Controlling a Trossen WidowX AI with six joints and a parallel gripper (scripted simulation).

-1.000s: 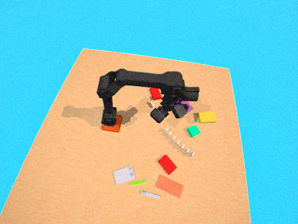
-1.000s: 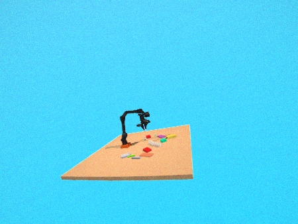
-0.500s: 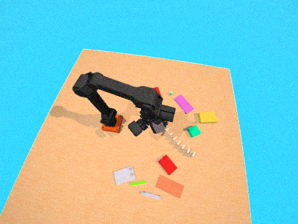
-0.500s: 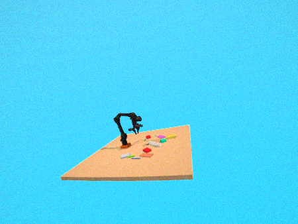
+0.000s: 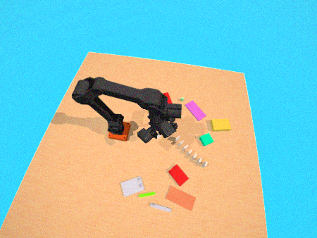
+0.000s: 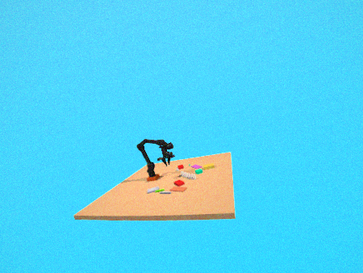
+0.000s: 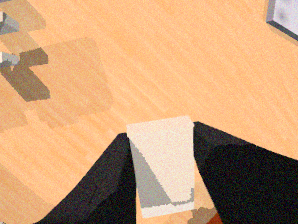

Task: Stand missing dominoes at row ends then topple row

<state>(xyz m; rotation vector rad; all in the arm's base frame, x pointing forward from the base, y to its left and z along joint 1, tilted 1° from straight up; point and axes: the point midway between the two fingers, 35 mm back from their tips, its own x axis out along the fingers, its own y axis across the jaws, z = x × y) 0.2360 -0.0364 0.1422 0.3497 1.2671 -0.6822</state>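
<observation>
One wooden table (image 5: 88, 169) (image 6: 161, 206) (image 7: 175, 60) supports the arm and all loose items. The black arm (image 5: 121, 89) (image 6: 153, 141) rises from an orange base plate (image 5: 113, 136) (image 6: 149, 178), reaches across and bends downward. At its end, the gripper (image 5: 157, 135) (image 6: 168, 165) (image 7: 160, 136) is partly closed, its fingers set a small part of their range apart and seated against the two side edges of a white domino (image 5: 158, 136) (image 7: 165, 160). The domino is held above the table, near one end of the row.

The row of dominoes (image 5: 190, 152) (image 6: 188, 175) (image 7: 9, 60) consists of seven upright white pieces set diagonally, each apart from the next.

Flat pieces lie around the row. The orange sheet (image 5: 181, 198) (image 6: 178, 189) is just in front of the near red block (image 5: 178, 174) (image 6: 179, 182). The pale grey box (image 5: 132, 186) (image 6: 152, 190) (image 7: 287, 17) lies beside the lime bar (image 5: 146, 194) (image 6: 160, 191); the grey bar (image 5: 160, 207) (image 6: 165, 193) is near both. On the opposite side are the magenta slab (image 5: 196, 110) (image 6: 196, 166), the yellow block (image 5: 220, 124) (image 6: 209, 166), the far red block (image 5: 168, 98) (image 6: 180, 166), partly hidden by the arm in the top view, and the teal block (image 5: 206, 139) (image 6: 198, 171). The smallest item, a green cube (image 5: 182, 99), is located between the far red block and the magenta slab.
</observation>
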